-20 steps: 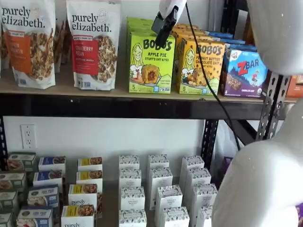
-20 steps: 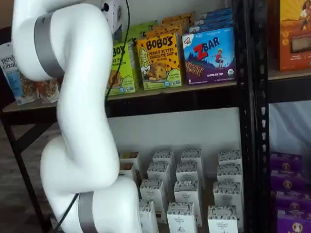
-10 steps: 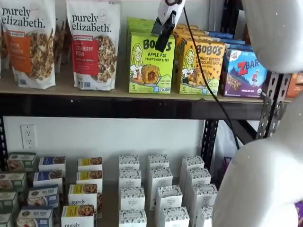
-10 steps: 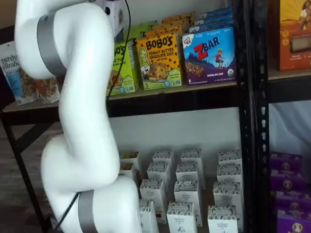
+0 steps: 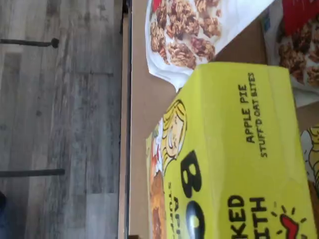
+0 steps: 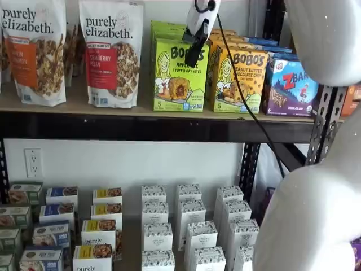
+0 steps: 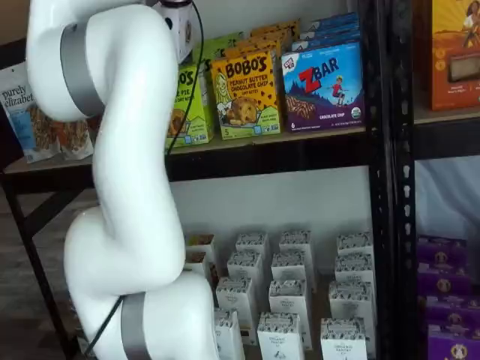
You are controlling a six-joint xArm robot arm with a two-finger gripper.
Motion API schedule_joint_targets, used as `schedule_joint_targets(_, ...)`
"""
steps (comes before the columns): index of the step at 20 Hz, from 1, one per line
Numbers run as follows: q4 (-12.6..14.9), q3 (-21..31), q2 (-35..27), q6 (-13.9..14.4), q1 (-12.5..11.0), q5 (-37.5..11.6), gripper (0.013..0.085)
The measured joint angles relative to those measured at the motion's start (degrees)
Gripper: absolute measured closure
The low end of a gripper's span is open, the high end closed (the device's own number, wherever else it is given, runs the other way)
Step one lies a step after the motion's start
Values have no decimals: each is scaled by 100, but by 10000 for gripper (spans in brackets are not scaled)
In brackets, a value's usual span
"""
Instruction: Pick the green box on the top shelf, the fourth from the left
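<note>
My gripper (image 6: 194, 52), fingers seen side-on but spread wide, hangs before the upright green box (image 6: 179, 76) at the top shelf's (image 6: 141, 125) front edge, its upper face directly behind.

We see a lime-green upright carton (image 6: 180, 76) with black lettering; beside it a yellow-orange carton (image 6: 239, 80), then a blue-purple box (image 6: 290, 86) with red lettering.
</note>
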State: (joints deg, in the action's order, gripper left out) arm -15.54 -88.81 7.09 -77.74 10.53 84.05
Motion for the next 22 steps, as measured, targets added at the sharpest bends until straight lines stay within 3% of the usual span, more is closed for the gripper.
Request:
schedule_joint_targets(9,10,173,26,-58,-19,-187,130)
schedule_joint_targets(19,-36,160,1,-80,-38,-129,370)
schedule_joint_targets(22,-17,159,1,-70,-28,-138,370)
